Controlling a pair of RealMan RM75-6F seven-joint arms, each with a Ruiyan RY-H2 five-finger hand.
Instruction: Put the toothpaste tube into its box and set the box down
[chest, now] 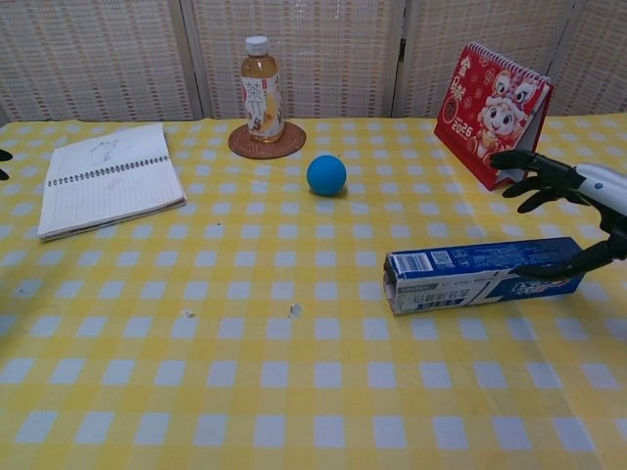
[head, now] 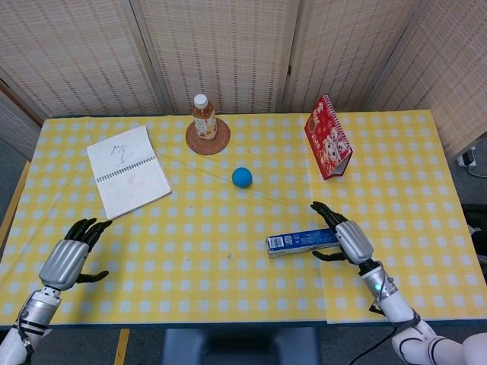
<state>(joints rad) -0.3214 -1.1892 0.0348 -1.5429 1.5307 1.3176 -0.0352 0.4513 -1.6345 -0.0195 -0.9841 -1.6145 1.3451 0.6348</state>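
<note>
Chest view shows us the box lying flat on the table toward its right edge, long axis running left to right, open flap end pointing left. Our right hand sits at the box's right end with fingers spread, gripping nothing, thumb near the carton. Our left hand, also spread and empty, hovers at the near-left corner, well apart.

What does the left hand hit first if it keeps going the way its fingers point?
Probably the notebook: the left hand points up-table and slightly inward, with only bare tablecloth between. Height above the table is unclear, so it might pass over.
</note>
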